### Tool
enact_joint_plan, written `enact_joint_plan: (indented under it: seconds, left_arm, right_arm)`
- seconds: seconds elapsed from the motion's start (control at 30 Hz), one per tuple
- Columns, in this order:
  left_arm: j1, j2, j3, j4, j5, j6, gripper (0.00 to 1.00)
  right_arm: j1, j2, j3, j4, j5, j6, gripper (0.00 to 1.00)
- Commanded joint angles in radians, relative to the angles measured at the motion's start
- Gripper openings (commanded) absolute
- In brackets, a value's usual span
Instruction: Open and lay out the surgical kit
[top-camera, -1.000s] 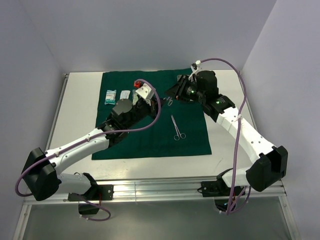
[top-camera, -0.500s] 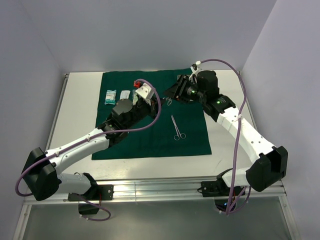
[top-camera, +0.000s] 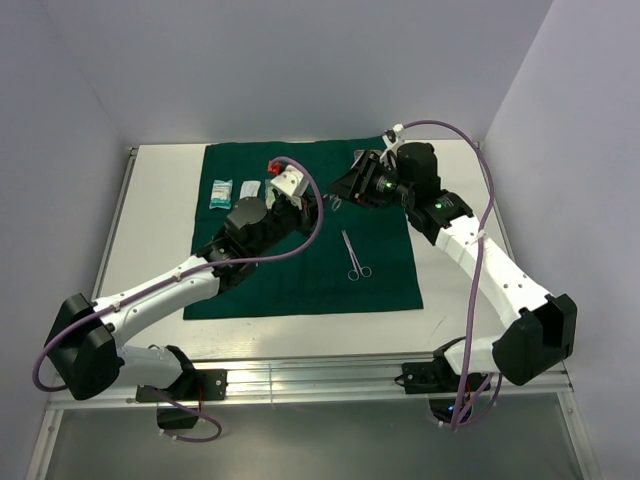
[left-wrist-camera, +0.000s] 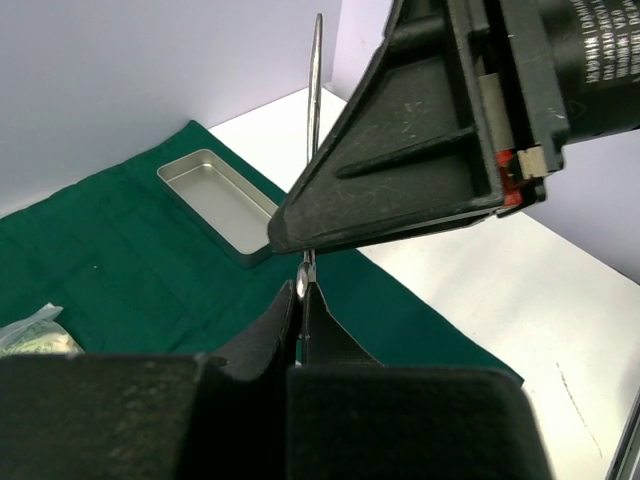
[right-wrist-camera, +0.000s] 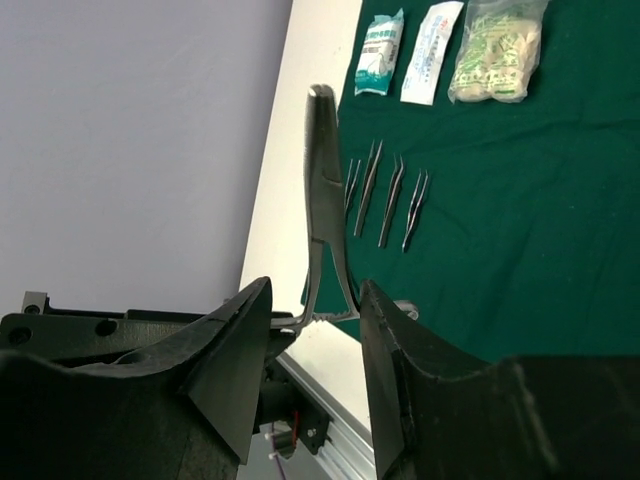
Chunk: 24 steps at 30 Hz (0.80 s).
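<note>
The left tool (left-wrist-camera: 302, 300) is clamped on a slim steel clamp (left-wrist-camera: 316, 120) — upright above the green cloth (left-wrist-camera: 120, 270) — while the right tool (right-wrist-camera: 315, 290) stands with jaws apart around it.

left arm (top-camera: 170, 290) and right arm (top-camera: 490, 270) meet over the green cloth (top-camera: 300, 290); left jaws pinch a clamp (right-wrist-camera: 322, 180), right jaws parted.

Pale lilac walls (top-camera: 300, 60), white table (top-camera: 160, 200)

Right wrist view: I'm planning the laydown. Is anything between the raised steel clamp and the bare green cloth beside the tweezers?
Nothing visible does: the dark green cloth beside the four steel tweezers lies bare, and the slim steel clamp is held aloft.
</note>
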Motion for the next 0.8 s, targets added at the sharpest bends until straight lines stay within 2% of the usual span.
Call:
enact_joint_plan:
  seconds: [0.0, 0.43, 0.6, 0.77]
  left_arm:
    - [0.017, 0.008, 0.02, 0.005, -0.036, 0.001, 0.0]
    - [0.022, 0.008, 0.013, 0.01, -0.008, -0.021, 0.0]
    - [0.023, 0.002, 0.013, 0.017, -0.019, -0.016, 0.0]
    - [0.023, -0.018, 0.008, 0.028, -0.017, -0.013, 0.0]
  right_arm:
    - [-0.001, -0.061, -0.001, 0.02, -0.039, 0.008, 0.47]
    - [-0.009, -0.061, -0.008, 0.034, -0.039, 0.012, 0.43]
    - [-0.012, -0.063, 0.015, 0.002, -0.002, -0.023, 0.49]
    - [-0.021, -0.113, 0.023, -0.001, 0.099, -0.155, 0.59]
